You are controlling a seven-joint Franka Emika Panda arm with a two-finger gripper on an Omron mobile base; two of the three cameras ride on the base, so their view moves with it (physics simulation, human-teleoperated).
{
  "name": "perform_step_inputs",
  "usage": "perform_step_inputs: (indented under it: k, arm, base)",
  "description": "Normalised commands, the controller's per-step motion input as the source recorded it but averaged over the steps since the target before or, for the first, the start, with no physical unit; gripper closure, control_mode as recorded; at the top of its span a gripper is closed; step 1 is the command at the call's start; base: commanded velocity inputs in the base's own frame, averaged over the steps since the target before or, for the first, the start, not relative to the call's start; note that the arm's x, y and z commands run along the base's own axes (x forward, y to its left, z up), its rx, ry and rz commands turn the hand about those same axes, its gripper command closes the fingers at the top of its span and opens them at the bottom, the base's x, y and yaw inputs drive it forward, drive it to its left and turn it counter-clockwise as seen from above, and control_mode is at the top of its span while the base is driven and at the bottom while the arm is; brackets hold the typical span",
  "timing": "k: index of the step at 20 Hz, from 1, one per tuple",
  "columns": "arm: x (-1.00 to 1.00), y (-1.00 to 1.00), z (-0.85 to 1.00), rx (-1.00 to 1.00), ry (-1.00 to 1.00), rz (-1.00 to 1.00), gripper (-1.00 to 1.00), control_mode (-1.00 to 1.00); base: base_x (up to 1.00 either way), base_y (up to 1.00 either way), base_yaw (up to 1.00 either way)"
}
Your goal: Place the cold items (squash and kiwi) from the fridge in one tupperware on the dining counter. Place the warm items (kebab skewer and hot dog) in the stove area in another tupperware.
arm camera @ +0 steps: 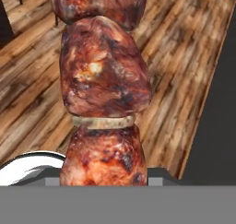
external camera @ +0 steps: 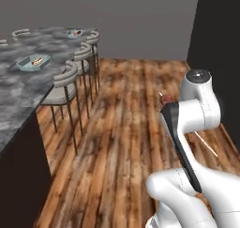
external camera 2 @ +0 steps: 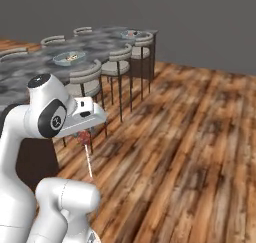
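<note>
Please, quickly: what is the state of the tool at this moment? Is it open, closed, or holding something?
Tool: closed on the kebab skewer, carried above the wooden floor.

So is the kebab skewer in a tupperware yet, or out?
Out: the kebab skewer is held by the gripper above the wooden floor.

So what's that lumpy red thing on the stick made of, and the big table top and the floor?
The kebab skewer looks like browned, glossy chunks of grilled meat with a pale slice between, on a thin light stick, likely wood. The hand is shut on it. The dining counter looks like polished grey stone, mottled like marble or granite. The floor looks like varnished wood planks with streaky grain.
</note>
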Motion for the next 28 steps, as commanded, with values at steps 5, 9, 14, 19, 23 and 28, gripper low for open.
perform_step_inputs:
  k: [5, 9, 14, 19, 23, 28]
  arm:
    - [0.00, 0.00, 0.00, 0.00, 0.00, 0.00, 1.00, 1.00]
    - [0.00, 0.00, 0.00, 0.00, 0.00, 0.00, 1.00, 1.00]
    - [0.00, 0.00, 0.00, 0.00, 0.00, 0.00, 1.00, 1.00]
    - [0.00, 0.00, 0.00, 0.00, 0.00, 0.00, 1.00, 1.00]
    - [0.00, 0.00, 0.00, 0.00, 0.00, 0.00, 1.00, 1.00]
    - [0.00, 0.00, 0.00, 0.00, 0.00, 0.00, 1.00, 1.00]
  base:
    - [1.00, -0.40, 0.43]
    - [1.00, -0.44, 0.42]
    - [1.00, -0.45, 0.37]
    - [1.00, -0.48, 0.35]
    - [1.00, -0.43, 0.36]
    - [1.00, -0.39, 0.42]
